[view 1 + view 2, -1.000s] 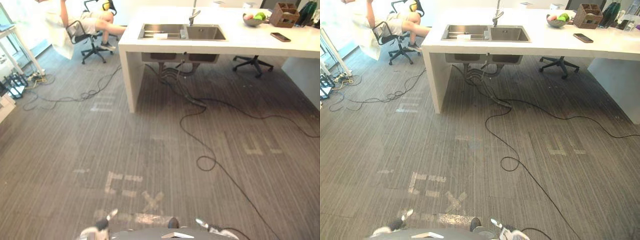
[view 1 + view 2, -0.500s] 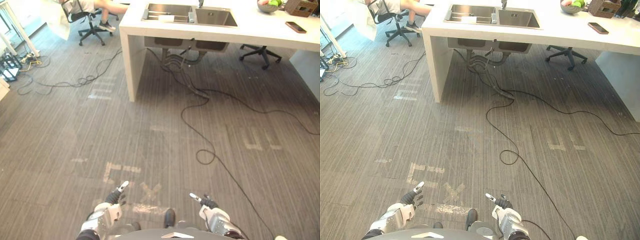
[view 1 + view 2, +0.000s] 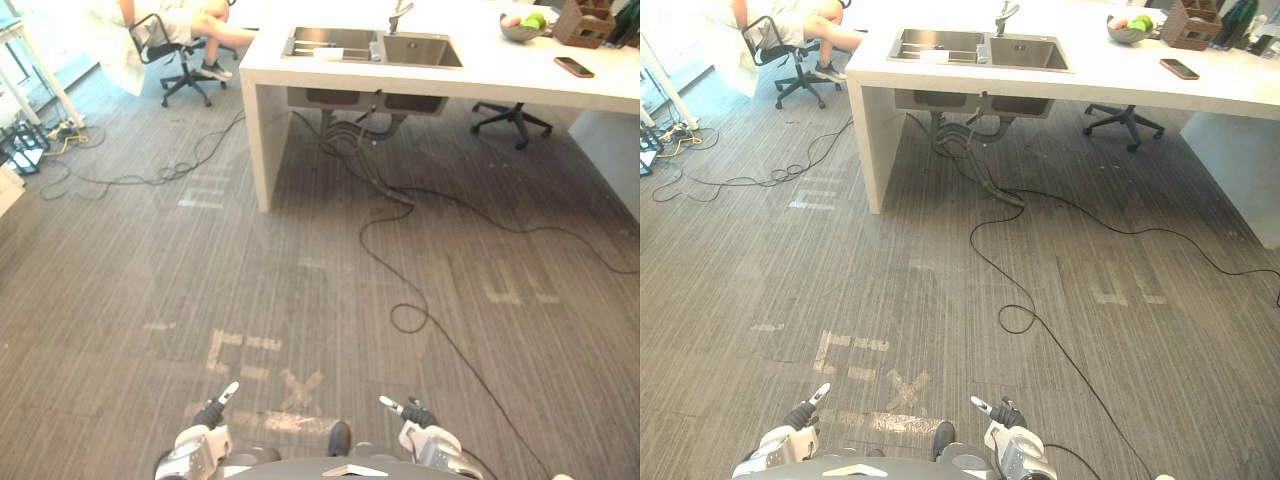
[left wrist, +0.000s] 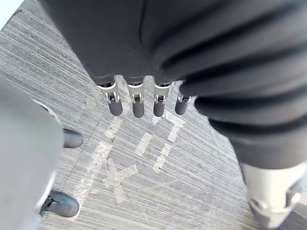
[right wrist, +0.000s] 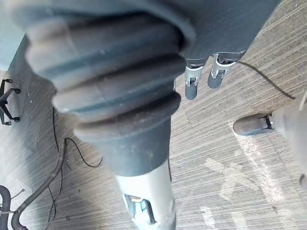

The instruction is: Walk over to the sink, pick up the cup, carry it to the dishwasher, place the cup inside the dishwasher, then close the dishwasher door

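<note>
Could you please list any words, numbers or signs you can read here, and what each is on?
"X": a worn tape cross on the floor.
Other worn tape marks beside it: no readable word.
Things on the counter: any print too small to read.
</note>
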Tool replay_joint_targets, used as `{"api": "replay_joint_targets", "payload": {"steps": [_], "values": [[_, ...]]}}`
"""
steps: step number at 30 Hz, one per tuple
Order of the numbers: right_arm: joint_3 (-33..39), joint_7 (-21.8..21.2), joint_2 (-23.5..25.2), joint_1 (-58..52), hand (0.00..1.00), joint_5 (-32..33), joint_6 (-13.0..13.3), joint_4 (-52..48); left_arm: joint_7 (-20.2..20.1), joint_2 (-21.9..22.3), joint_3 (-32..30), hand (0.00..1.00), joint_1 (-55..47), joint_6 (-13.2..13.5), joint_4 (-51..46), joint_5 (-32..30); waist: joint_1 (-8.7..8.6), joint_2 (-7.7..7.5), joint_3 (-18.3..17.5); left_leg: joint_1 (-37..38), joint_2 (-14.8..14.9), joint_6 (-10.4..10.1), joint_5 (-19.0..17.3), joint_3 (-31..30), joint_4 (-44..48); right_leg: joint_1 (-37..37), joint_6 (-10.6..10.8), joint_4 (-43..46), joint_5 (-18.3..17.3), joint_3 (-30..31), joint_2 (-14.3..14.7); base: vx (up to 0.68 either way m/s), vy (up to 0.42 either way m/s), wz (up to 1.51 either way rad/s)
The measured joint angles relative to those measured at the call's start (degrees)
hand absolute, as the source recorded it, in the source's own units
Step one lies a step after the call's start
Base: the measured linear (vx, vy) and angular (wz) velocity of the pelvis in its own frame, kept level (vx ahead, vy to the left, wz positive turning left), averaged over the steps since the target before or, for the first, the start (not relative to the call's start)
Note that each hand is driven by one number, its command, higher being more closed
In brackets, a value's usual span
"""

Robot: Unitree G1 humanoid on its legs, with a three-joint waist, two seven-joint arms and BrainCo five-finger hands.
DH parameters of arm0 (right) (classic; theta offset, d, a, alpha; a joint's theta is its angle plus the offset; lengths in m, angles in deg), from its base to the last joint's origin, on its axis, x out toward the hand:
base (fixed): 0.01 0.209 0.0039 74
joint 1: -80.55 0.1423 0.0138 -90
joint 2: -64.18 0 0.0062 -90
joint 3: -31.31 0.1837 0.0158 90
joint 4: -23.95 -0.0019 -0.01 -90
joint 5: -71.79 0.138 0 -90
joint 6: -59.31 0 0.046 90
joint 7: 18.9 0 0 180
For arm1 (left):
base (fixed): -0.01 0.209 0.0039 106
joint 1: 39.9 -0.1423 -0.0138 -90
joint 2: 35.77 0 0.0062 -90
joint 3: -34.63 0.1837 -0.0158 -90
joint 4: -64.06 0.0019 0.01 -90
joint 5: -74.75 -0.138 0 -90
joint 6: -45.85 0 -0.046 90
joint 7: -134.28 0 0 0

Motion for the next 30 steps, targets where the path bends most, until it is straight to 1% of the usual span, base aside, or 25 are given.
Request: {"api": "replay_joint_targets", "payload": {"steps": [2,4,6,7,8,9,10,12,13,15,16,17,18,19,20,21,22,23,24,25,26,27,28,29,30], "values": [[-0.80,-0.97,0.26,-1.25,0.00,-3.89,-1.95,0.40,-2.66,-0.31,-0.66,0.00,-0.23,0.66,0.39,-6.40,0.11,-0.24,0.04,0.18,0.24,-0.01,-0.03,1.51,-0.01,-0.23,-0.16,0.00,0.11,0.17,0.10,-0.04,0.021,-0.26],[-0.77,-1.03,-0.14,-1.70,0.00,-4.12,-3.56,0.45,-4.48,-0.33,-0.92,0.00,-0.25,0.74,0.96,-5.86,0.04,-0.29,0.05,0.72,0.34,-0.01,-0.10,2.38,-0.29,-0.25,-0.32,0.00,0.23,0.32,0.14,-0.02,0.023,-0.26],[-0.75,-1.02,-0.37,-1.69,0.00,-3.82,-4.79,1.42,-5.82,-0.35,-1.10,0.00,-0.36,-0.21,1.22,-2.41,0.09,-0.37,-0.10,1.41,0.41,-0.07,-0.18,3.11,-0.80,-0.10,-0.34,0.01,0.25,0.33,0.23,0.00,0.034,-0.23],[-0.74,-0.99,-0.29,-1.73,0.00,-1.95,-4.91,2.31,-6.90,-0.34,-1.54,0.00,-0.36,-1.82,1.54,1.81,0.06,-0.47,-0.14,1.56,0.42,-0.04,-0.30,3.19,-0.81,-0.01,-0.32,0.03,0.27,0.34,0.24,0.02,0.035,-0.10],[-0.67,-0.99,-0.25,-1.87,0.00,-1.02,-5.18,2.37,-7.46,-0.37,-1.62,0.00,-0.36,-2.80,1.56,3.82,0.07,-0.52,-0.16,1.62,0.43,-0.02,-0.35,3.18,-0.82,0.03,-0.32,0.04,0.27,0.33,0.24,0.03,0.040,0.00],[-0.46,-0.91,-0.25,-2.17,0.00,2.46,-5.99,2.54,-8.90,-0.46,-2.07,0.00,-0.36,-5.42,1.56,8.44,0.10,-0.57,-0.20,1.71,0.43,0.05,-0.48,3.19,-0.77,0.14,-0.32,0.35,0.26,0.30,0.23,0.05,0.045,0.02],[0.24,-0.75,-0.24,-2.61,0.00,6.37,-6.68,2.85,-10.40,-0.71,-2.69,0.00,-0.34,-7.41,1.97,11.02,0.11,-0.58,-0.21,1.83,0.43,0.18,-0.65,3.23,-0.67,0.30,-0.27,0.45,0.23,0.25,0.20,0.05,0.048,0.03],[1.92,-0.35,-0.19,-3.21,0.00,10.39,-7.55,3.48,-10.94,-0.72,-2.91,0.00,-0.34,-7.53,2.15,11.52,0.08,-0.50,-0.17,1.95,0.54,0.56,-0.78,3.32,-0.14,0.07,-0.23,1.78,-0.07,0.20,0.07,0.05,0.061,0.00],[3.37,0.73,-0.04,-3.52,0.00,14.38,-8.45,4.49,-10.78,-0.78,-2.87,0.00,-0.34,-7.18,2.58,12.54,-0.09,-0.51,-0.07,2.10,0.88,0.94,-1.66,3.50,1.27,-1.00,0.02,5.77,-2.29,0.19,-0.26,0.05,0.073,-0.02],[4.47,1.62,0.23,-4.03,0.00,16.47,-8.80,4.46,-10.74,-1.04,-2.82,0.00,-0.34,-6.98,2.87,13.27,-0.34,-0.55,0.11,1.78,1.15,1.57,-2.94,4.18,3.16,-3.51,0.55,12.60,-6.09,0.21,-1.34,0.03,0.066,-0.06],[4.74,1.71,0.33,-4.10,0.00,16.63,-8.91,4.38,-10.81,-1.75,-2.73,0.00,-0.28,-7.02,3.08,14.87,-0.28,-1.06,0.80,1.47,0.81,2.17,-4.69,4.74,5.43,-8.39,0.41,25.76,-11.38,-0.76,-4.42,0.03,0.060,-0.13],[5.41,1.56,-0.05,-4.28,0.00,16.10,-9.00,4.34,-10.80,-2.31,-2.83,0.00,-0.27,-7.11,3.36,15.17,-0.43,-1.70,1.12,0.93,0.73,2.32,-6.66,4.81,7.93,-11.96,-0.56,36.17,-13.56,-1.69,-7.22,0.02,0.045,-0.16],[6.20,1.14,0.13,-4.52,0.00,15.54,-8.87,4.18,-10.79,-2.65,-2.83,0.00,-0.28,-7.12,3.32,15.03,-0.39,-1.98,1.28,0.72,0.73,2.36,-7.87,4.76,9.53,-13.87,-1.21,41.69,-13.98,-2.13,-8.92,0.09,-0.001,-0.09],[6.60,0.74,0.70,-4.96,0.00,13.18,-8.43,4.46,-10.22,-3.13,-2.82,0.00,-0.24,-7.12,3.38,14.93,-0.40,-2.47,1.57,0.98,0.76,2.10,-9.29,4.57,11.65,-15.71,-0.98,47.89,-14.20,-3.35,-11.61,0.15,-0.041,-0.11],[6.57,0.63,0.69,-5.22,0.00,11.85,-7.88,5.12,-9.24,-3.23,-2.83,0.00,-0.10,-6.83,3.69,15.05,-0.47,-2.69,1.76,2.19,0.96,1.62,-9.69,4.49,11.77,-15.94,0.40,48.92,-16.35,-3.47,-12.67,0.19,-0.067,-0.07],[6.55,0.61,0.58,-5.11,0.00,11.64,-7.69,5.13,-8.93,-3.23,-2.78,0.00,0.36,-6.75,3.98,15.23,-0.74,-2.62,1.80,2.93,1.27,1.41,-9.86,4.38,11.61,-16.07,0.67,48.61,-17.78,-3.76,-12.76,0.22,-0.122,0.03],[6.31,0.67,0.50,-5.18,0.00,11.70,-7.21,5.13,-8.73,-3.20,-2.60,0.00,0.92,-6.49,4.49,16.13,-1.63,-2.18,2.84,4.19,2.28,0.88,-10.25,3.86,11.21,-16.13,0.94,47.00,-19.59,-4.68,-12.11,0.23,-0.177,0.18],[5.94,0.69,0.55,-5.15,0.00,12.95,-6.92,4.48,-8.70,-3.14,-2.52,0.00,1.13,-6.11,4.46,16.93,-2.75,-1.52,4.41,5.28,3.95,0.14,-10.72,3.28,11.09,-16.39,1.05,43.54,-19.83,-4.61,-10.20,0.24,-0.199,0.25],[5.51,0.78,0.50,-5.12,0.00,13.72,-6.91,4.36,-8.71,-3.16,-2.47,0.00,1.49,-6.05,4.34,17.26,-3.21,-1.39,5.17,5.74,4.59,-0.39,-10.73,2.90,10.93,-16.63,1.19,41.21,-19.51,-4.61,-9.35,0.23,-0.232,0.27],[5.16,1.36,0.59,-5.16,0.00,14.78,-7.01,4.37,-8.69,-3.09,-1.88,0.00,1.93,-5.96,3.08,17.26,-3.24,-1.88,5.79,6.33,5.01,-1.78,-10.57,2.58,10.03,-18.03,1.70,35.05,-16.63,-4.35,-8.72,0.27,-0.262,0.25],[4.41,1.48,0.72,-5.03,0.00,14.87,-6.99,4.27,-8.88,-3.44,-1.18,0.00,2.20,-5.46,0.85,17.26,-3.04,-2.55,7.00,7.17,4.93,-3.18,-10.82,2.14,9.29,-17.98,2.36,26.17,-11.15,-3.83,-8.59,0.27,-0.283,0.26],[4.31,1.48,0.73,-4.99,0.00,14.83,-6.97,4.22,-8.77,-3.40,-1.05,0.00,2.37,-5.06,-0.06,17.29,-3.11,-2.86,7.48,7.65,5.03,-3.93,-11.21,1.34,9.23,-16.77,2.75,23.43,-4.91,-3.51,-8.41,0.30,-0.303,0.38],[4.79,1.47,0.41,-4.95,0.00,14.81,-6.95,4.22,-8.42,-2.71,-0.16,0.00,2.83,-4.49,-1.28,17.48,-3.32,-1.87,8.67,8.49,5.54,-4.43,-11.32,0.55,8.78,-14.91,-0.69,22.17,-2.22,-4.79,-7.28,0.21,-0.237,0.31],[5.10,1.66,0.00,-4.43,0.00,14.79,-6.83,4.18,-8.43,-1.93,0.47,0.00,3.28,-4.36,-2.25,17.79,-3.24,-0.97,9.19,8.44,5.56,-4.23,-10.96,0.33,8.19,-15.32,-0.62,22.97,-3.20,-4.94,-7.07,0.26,-0.341,0.23],[6.96,1.71,0.05,-2.93,0.00,16.05,-6.97,4.10,-8.36,-0.14,1.36,0.00,3.26,-3.54,-4.71,18.51,-3.27,-0.43,10.06,8.68,5.66,-4.43,-10.57,-0.20,7.44,-17.52,-1.44,28.50,-7.43,-4.90,-7.27,0.14,-0.225,0.02]]}}
